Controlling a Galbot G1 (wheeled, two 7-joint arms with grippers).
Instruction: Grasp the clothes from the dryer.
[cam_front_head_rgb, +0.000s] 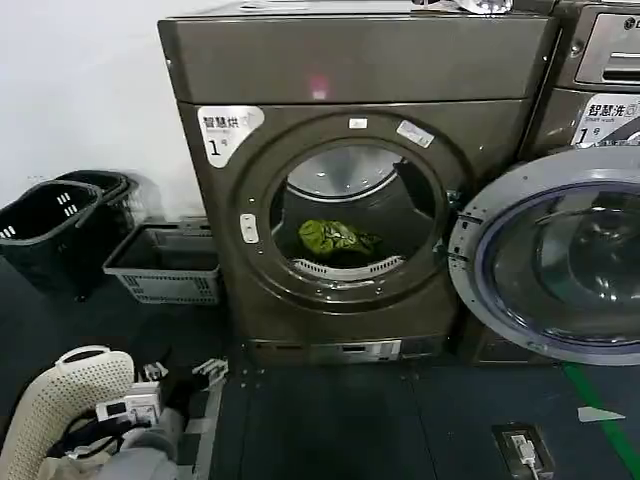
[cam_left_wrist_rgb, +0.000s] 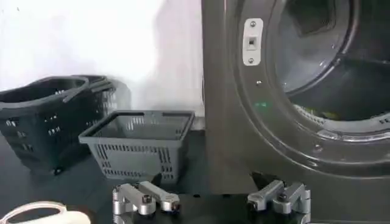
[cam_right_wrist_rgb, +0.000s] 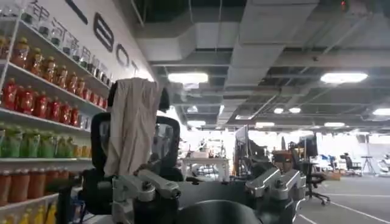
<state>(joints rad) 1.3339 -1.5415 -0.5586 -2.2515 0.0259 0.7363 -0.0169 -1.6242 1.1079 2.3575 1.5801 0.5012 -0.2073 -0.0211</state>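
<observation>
Inside the drum of the dryer (cam_front_head_rgb: 350, 190), at the bottom near the mouth: the clothes (cam_front_head_rgb: 335, 238), one yellow-green bundle, untouched. Door (cam_front_head_rgb: 560, 255) swung open to the right. Left gripper (cam_left_wrist_rgb: 210, 199): low before the machine's left front, fingers apart, holding nothing. Right gripper (cam_right_wrist_rgb: 210, 190): aimed away into the open room, shelves of bottles (cam_right_wrist_rgb: 36, 91) off to the left, fingers apart, holding nothing. Grey basket (cam_front_head_rgb: 165, 262) on the floor left of the dryer.

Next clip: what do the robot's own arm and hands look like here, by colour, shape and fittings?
The left hand has two silver-grey metal fingers, chunky linked segments with dark bolt heads, on a dark base. The right hand has the same silver jointed fingers and a rounded dark body between them. In the head view the left arm is grey, with white fittings and dark cables.
</observation>
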